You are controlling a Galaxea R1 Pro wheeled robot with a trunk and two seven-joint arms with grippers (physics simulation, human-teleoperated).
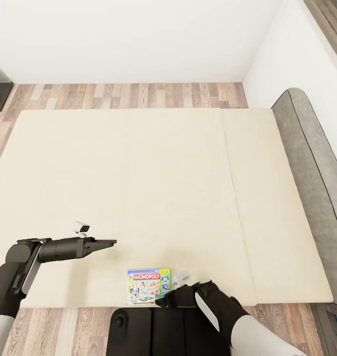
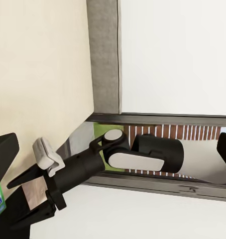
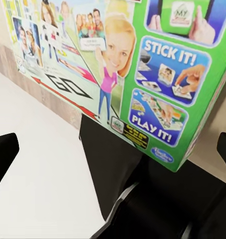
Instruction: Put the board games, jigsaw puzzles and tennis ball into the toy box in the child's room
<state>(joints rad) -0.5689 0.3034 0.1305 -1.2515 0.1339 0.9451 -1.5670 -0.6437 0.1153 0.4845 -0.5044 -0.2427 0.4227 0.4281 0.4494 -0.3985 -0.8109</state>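
- The bed (image 1: pixel 138 173) spans the head view, its plain beige cover bare except for one box; the grey headboard (image 1: pixel 314 163) runs along the bed's right side, against the white wall (image 1: pixel 138 39).
- The Monopoly board game (image 1: pixel 148 286) lies flat on the bed right at its near edge, a little left of the edge's middle, with its red banner toward the far side.
- The right gripper (image 1: pixel 163 300) sits at the near edge of the bed, at the box's near right corner. In the right wrist view the box (image 3: pixel 143 74) hangs close in front of the camera, between the two dark fingertips (image 3: pixel 3 154) that show at the frame's sides, so the jaws stand wide apart with nothing gripped.
- The left gripper (image 1: pixel 106 243) hovers over the bed's near left part, pointing toward the headboard, well apart from the box. Whether its jaws are wide or narrow I cannot tell.
- Wood-plank floor (image 1: pixel 128 96) shows beyond the far edge of the bed.
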